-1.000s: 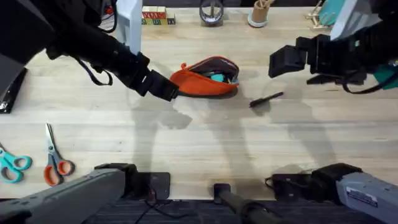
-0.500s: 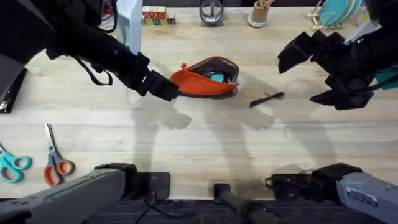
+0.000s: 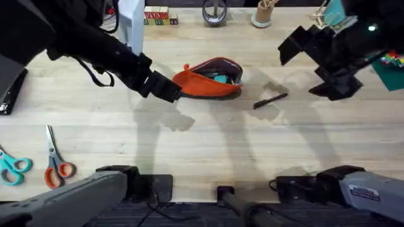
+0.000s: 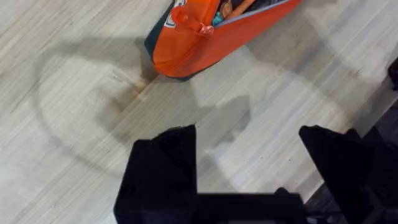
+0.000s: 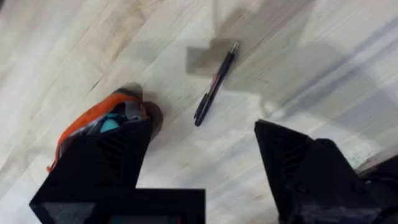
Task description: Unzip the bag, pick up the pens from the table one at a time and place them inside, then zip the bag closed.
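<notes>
The orange bag [image 3: 203, 83] lies on the table [image 3: 202, 139] behind its middle, its zipper open. A teal pen [image 3: 221, 78] shows inside the opening. A black pen [image 3: 270, 101] lies on the wood to the right of the bag. My left gripper [image 3: 169, 89] hovers open just off the bag's left end; in the left wrist view the bag [image 4: 211, 37] lies beyond the spread fingers [image 4: 165, 168], untouched. My right gripper [image 3: 291, 47] hangs open above and behind the black pen [image 5: 216, 83], with the bag [image 5: 93, 121] partly behind one finger.
Orange-handled scissors [image 3: 57, 167] and teal-handled scissors [image 3: 12, 167] lie at the front left. A black object [image 3: 9, 91] sits at the left edge. Blocks [image 3: 158, 16], a metal cup [image 3: 214, 12] and a small holder [image 3: 262, 14] line the back edge.
My right arm has turned, its gripper staying at the back right of the black pen. The left arm, bag and pens have not moved.
</notes>
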